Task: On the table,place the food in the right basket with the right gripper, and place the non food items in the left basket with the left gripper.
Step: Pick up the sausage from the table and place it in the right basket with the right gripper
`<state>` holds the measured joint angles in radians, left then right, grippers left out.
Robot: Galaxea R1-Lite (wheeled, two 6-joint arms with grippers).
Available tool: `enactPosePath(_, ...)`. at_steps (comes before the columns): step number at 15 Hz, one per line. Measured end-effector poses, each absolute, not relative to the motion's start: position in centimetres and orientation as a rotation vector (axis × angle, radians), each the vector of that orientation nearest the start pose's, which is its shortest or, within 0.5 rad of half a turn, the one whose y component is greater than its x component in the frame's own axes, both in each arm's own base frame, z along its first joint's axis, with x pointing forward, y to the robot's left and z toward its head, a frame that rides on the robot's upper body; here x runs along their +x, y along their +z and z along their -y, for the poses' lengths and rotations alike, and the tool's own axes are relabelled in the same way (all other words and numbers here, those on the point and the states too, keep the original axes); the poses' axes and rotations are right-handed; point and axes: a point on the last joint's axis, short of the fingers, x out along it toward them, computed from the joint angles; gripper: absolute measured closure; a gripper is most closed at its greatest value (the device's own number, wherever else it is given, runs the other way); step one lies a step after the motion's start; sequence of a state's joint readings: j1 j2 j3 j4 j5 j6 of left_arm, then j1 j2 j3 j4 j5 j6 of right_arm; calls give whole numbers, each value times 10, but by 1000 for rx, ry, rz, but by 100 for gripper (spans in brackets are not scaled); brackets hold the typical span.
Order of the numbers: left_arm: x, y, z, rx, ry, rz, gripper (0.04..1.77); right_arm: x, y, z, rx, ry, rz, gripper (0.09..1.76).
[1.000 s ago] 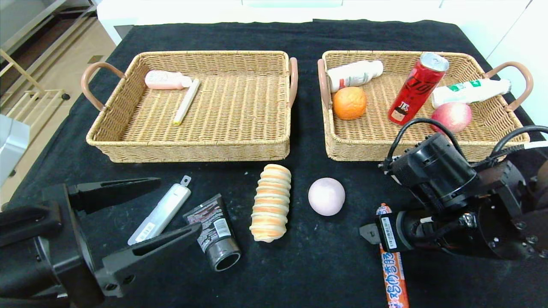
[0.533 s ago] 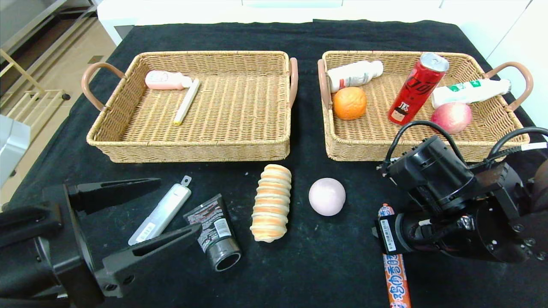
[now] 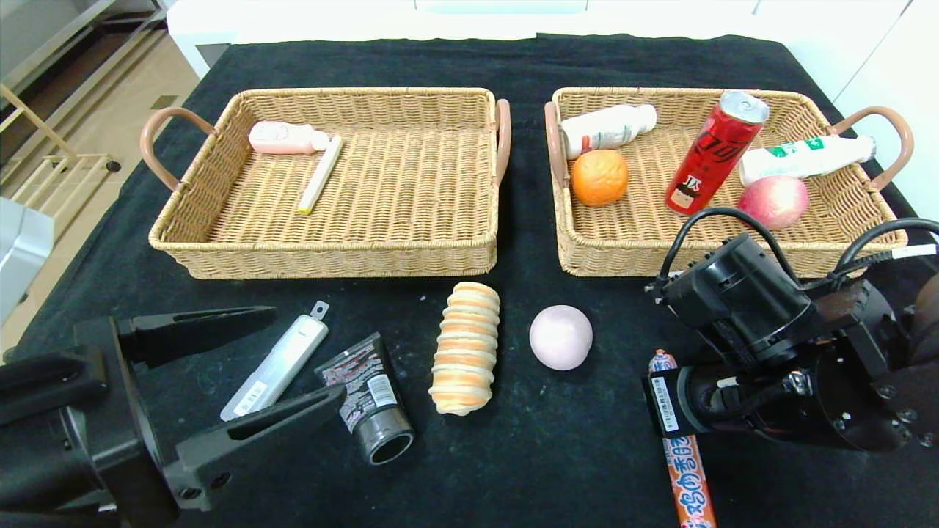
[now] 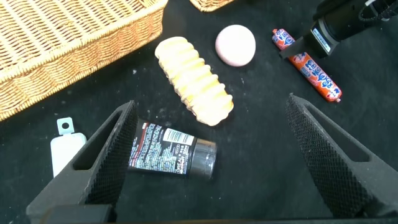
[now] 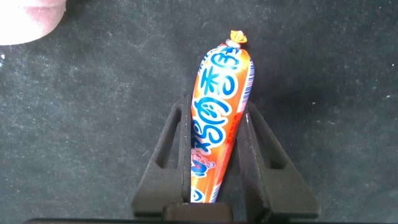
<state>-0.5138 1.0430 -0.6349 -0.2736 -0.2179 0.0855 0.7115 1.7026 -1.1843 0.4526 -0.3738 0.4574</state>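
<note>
My right gripper (image 5: pixel 214 158) fingers clench the orange plastic-wrapped sausage stick (image 5: pixel 219 118) nearer its far end.
Soft, slick, light; my left gripper (image 3: pixel 220 378) hangs released at seven o'clock on the desk (image 3: pixel 572 455).

A counter (image 3: pixel 528 59) draped in black cloth, flecked with pale specks near its front, fills the view. Off its left side lies a tan floor (image 3: pixel 110 103) with a light wooden frame (image 3: pixel 44 147) standing on it. A white ledge (image 3: pixel 293 18) runs behind the far edge

Black table (image 3: pixel 455 59): two baskets (image 3: pixel 330 253) (image 3: pixel 660 253), knife (image 3: pixel 277 361), tube (image 3: pixel 370 400), bread (image 3: pixel 464 347), ball (image 3: pixel 560 336), sausage (image 3: pixel 686 477).
</note>
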Motion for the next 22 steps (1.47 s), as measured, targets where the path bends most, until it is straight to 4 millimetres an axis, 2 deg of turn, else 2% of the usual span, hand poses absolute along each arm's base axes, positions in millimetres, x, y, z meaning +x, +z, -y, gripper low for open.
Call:
enactPosePath(9, 120, 244, 73, 104, -736, -111, 9, 217, 198, -177, -94, 105, -900, 132)
enactPosePath(14, 120, 244, 73, 104, -737, -112, 9, 211, 230, -172, -47, 105, -874, 133)
enactPosePath(17, 120, 244, 73, 104, -736, -112, 9, 209, 242, -169, -23, 112, -843, 133)
enactPosePath(22, 120, 244, 73, 104, -738, -111, 9, 211, 267, -154, 79, 82, -763, 133)
